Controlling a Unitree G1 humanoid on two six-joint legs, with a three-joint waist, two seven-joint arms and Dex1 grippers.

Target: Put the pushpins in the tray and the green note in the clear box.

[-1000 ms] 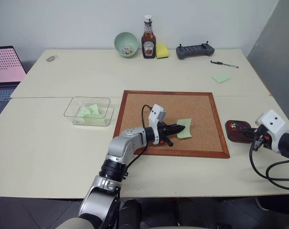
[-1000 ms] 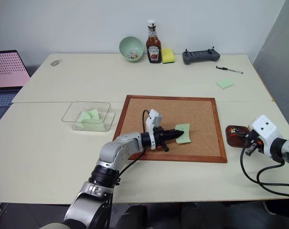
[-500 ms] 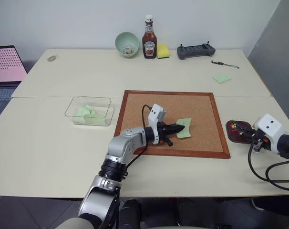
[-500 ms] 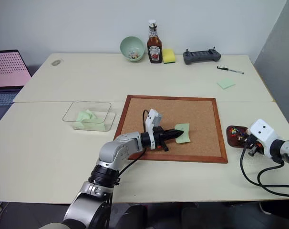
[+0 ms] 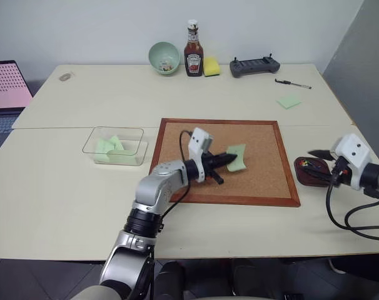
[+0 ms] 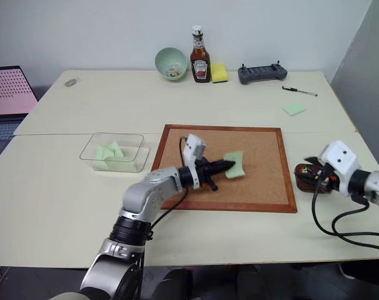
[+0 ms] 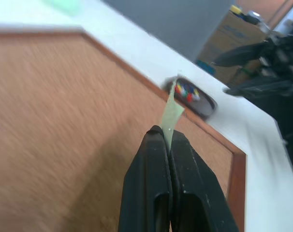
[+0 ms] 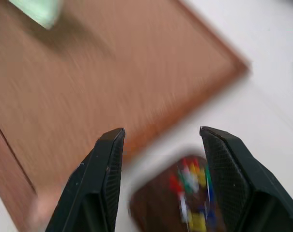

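Your wood-framed corkboard [image 5: 264,187] lies mid-table, the shallow clear plastic box [image 5: 115,145] well to its left, the small dark red-brown tray [image 5: 309,171] of coloured pushpins [image 8: 192,181] just right. Your left gripper [image 5: 229,159] is pinched tight on one edge of the thin pale green paper note [image 5: 237,157] above the board; it looks featherlight and floppy, so an edge grip should suit it. Your right gripper [image 8: 161,145] hovers over the tray, jaws apart, holding nothing.

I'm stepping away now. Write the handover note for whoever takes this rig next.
Left gripper: shut on the green note, lifted over the corkboard.
Right gripper: open, holding nothing, above the tray.
Done: pushpins lie in the tray.
Left: carry the note to the clear box, which already holds green paper, and let go.
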